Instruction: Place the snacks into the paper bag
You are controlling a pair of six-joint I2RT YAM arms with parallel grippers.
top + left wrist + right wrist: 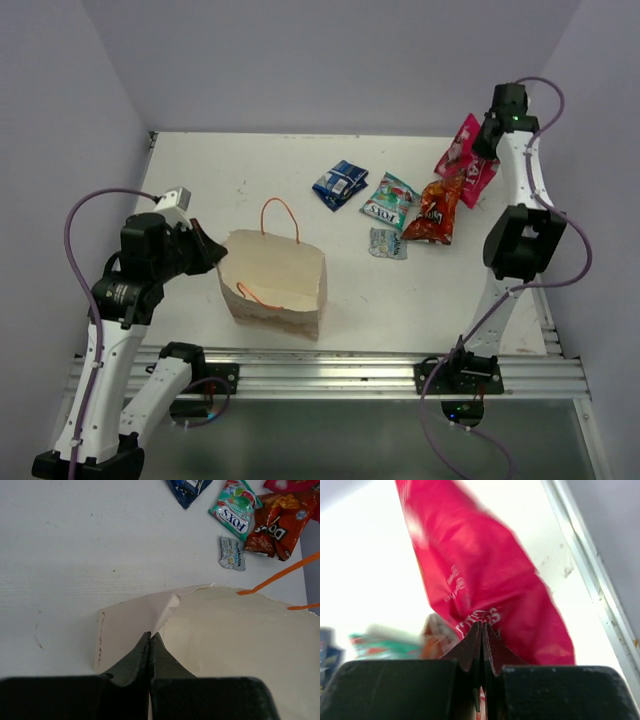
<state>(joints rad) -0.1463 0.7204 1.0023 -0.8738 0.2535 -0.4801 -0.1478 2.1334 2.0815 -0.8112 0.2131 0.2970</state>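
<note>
In the top view we are seeing the paper bag [275,280] on the white table [230,170], in front of the left arm; it is standing upright. The left gripper [215,255] is touching its upper left corner. The snacks are lying well apart from it, on the right: a blue packet [340,183], a green-white packet [390,200], a small silvery-grey packet [387,243] and an orange-red packet [435,210]; the red-pink bag [465,160] is at the far right, under the right gripper [487,135].

In the left wrist view the jaws are pressed together at a fold in the rim of the paper bag [240,640]; we are judging that they are pinching the thin paper there. The orange cord handles [285,575] are sticking out to the right.

In the right wrist view the jaws are closed flat on the crumpled lower part of the red-pink bag [485,580]; a sliver of red foil is showing between them.

We are expecting this bag to be light, puffy and crinkly; the foil is probably slippery, and the contents may be breaking under pressure, so a flat sealed edge seems to us the best place to hold. The paper bag looks soft and easy to tear or collapse; we are thinking a gentle hold at its rim is needed to keep the mouth open.
</note>
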